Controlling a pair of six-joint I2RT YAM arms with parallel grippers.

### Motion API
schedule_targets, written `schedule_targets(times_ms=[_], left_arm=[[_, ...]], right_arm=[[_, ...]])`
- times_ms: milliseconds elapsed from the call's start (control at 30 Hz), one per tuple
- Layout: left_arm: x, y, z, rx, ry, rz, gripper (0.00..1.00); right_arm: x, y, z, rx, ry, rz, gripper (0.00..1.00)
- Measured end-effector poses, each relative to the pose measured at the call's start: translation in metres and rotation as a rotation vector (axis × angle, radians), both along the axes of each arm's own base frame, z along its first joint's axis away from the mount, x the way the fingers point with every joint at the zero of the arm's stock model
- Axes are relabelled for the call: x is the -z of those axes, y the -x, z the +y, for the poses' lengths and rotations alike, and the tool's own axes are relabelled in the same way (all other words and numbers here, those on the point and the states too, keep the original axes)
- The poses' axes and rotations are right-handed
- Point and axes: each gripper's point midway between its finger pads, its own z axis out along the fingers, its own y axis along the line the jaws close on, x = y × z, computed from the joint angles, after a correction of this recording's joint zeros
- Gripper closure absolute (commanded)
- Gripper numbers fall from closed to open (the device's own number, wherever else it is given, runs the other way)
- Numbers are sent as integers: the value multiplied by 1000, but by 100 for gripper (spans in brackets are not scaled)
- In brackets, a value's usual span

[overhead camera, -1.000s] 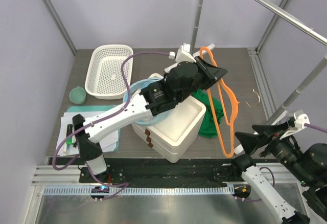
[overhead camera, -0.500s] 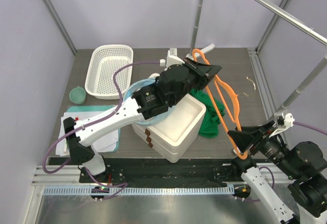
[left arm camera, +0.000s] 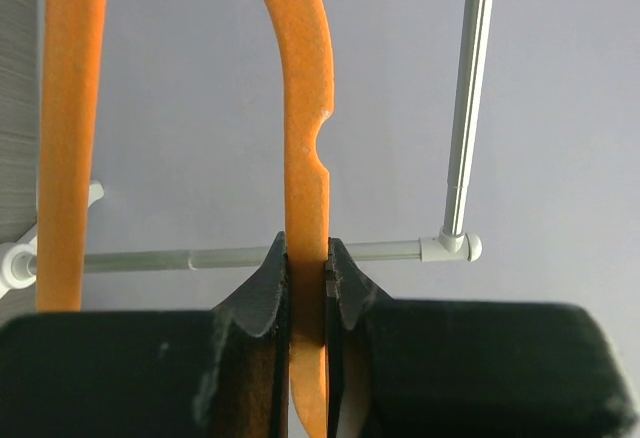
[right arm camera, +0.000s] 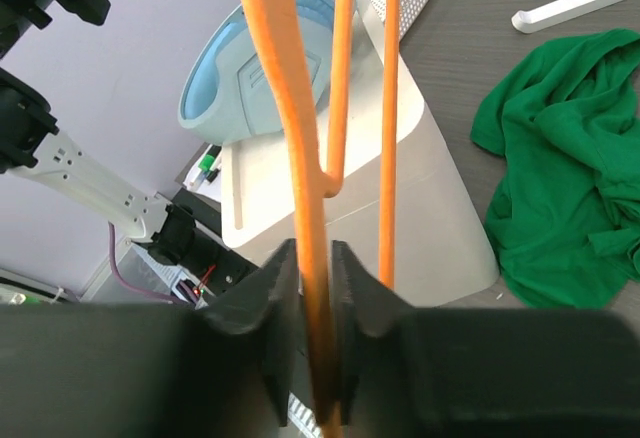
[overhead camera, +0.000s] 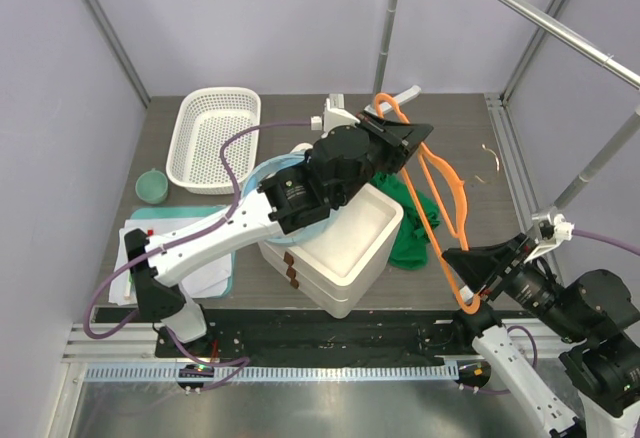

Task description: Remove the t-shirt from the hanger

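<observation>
The orange hanger is held bare above the table, slanting from upper left to lower right. My left gripper is shut on its upper part; in the left wrist view the jaws pinch the orange bar at the gripper. My right gripper is shut on the hanger's lower end, and the right wrist view shows the bar squeezed at the gripper. The dark green t-shirt lies crumpled on the table beside the white box, off the hanger, also seen as the t-shirt.
A white foam box sits mid-table with a light-blue object behind it. A white basket stands at the back left, with a teal cup and papers on the left. Grey rails cross above right.
My right gripper moved sideways to the hanger's lower end and shut on it. The left arm shifted the hanger slightly left, then held still.
</observation>
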Motion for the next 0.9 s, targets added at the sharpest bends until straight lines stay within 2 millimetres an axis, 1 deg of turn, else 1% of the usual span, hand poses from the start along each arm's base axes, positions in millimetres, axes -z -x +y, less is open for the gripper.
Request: schedule_targets(times_ms=[33,133,167,200,233,267,333,367,400,533,633,733,833,900], left_arm=[[-1,0,0,0,1,-2,100],[0,-1,1,-6,-2,-4,100],[0,-2,1,-9,-2,-5,95],[-1,-2,1,-9,-4,-11,86],[-2,-2,1,-9,-6,-20,74],[-4,-2,1,-9,-6,-33,50],[-8,-2,1,-4,-35,-86,38],[-11,-1,0,0,-46,-113,24],[-13,0,0,3,-60,-138,21],[-17,4,2,15,-153,-253,15],[-26,10,14,25,-205,-339,15],[-38,27,42,40,-225,-421,14],[-58,48,76,59,-204,-498,14],[-71,66,96,89,-180,-551,15]], right_arm=[[0,0,1,-6,-2,8,99],[0,-2,2,-6,-2,13,99],[-1,-3,2,-3,-2,14,99],[-1,-3,2,-4,-3,15,99],[-2,-3,2,-3,-4,16,99],[-3,-4,2,0,-6,17,99],[-9,-5,1,14,-20,25,99],[-13,-6,0,25,-28,31,99],[-18,-8,-1,36,-33,32,99],[-35,-14,-8,94,-40,54,99],[-51,-22,-15,153,-38,57,99],[-61,-35,-20,211,-30,64,99],[-61,-54,-23,271,-9,94,99],[-58,-72,-23,313,3,124,99]])
